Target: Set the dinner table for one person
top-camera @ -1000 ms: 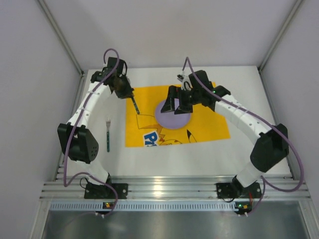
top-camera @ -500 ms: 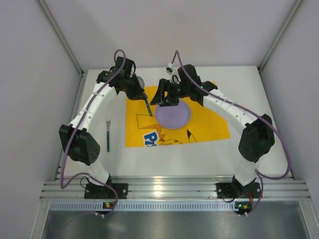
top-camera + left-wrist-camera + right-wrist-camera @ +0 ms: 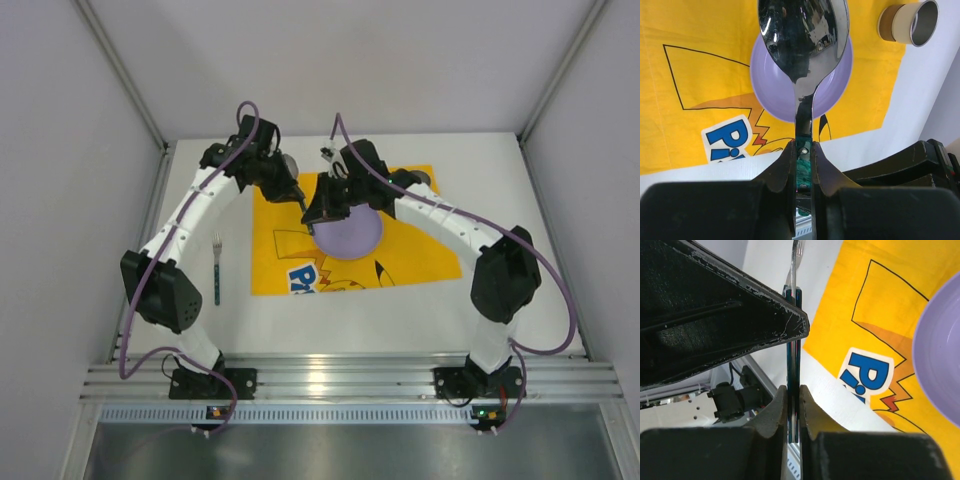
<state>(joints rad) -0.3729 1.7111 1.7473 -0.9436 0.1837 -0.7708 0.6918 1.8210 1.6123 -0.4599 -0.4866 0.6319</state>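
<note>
**Current state.** The spoon [image 3: 802, 40] is held in the air between the two hands, above the yellow mat [image 3: 420, 250] and close to the 10 o'clock rim of the purple plate [image 3: 767, 87]. The left hand [image 3: 802, 147] is clamped narrow on the teal handle, and the handle's end projects past its fingertips towards the plate below. The right hand [image 3: 792, 392] is seen drawn narrow about the same handle, which shows edge-on between its fingers (contact looks complete, though only the inner faces are shown). A handover from left to right is judged to be in progress.

**Governing relation.** In each wrist view the spoon's long axis runs from 12 to 6 o'clock, straight along the fingers, so both hands are taken to point down the handle. In the top view the axis runs from about 11 to 5 o'clock between the hands.

**Task item.** The tabletop [image 3: 500, 300] lies beneath both hands and carries the mat at its centre. A fork [image 3: 216, 268] lies on bare tabletop at the mat's 9 o'clock side, with its axis running 12 to 6. A cup [image 3: 907, 22] is at the mat's 1 o'clock corner. The open place at the plate's 3 o'clock side is nearer the right arm — hence the judged transfer.

**Arm pose.** Both arms are arched inward with the elbows out at 9 and 3 o'clock, and the wrists meet over the mat — release by the left hand is the step expected.
</note>
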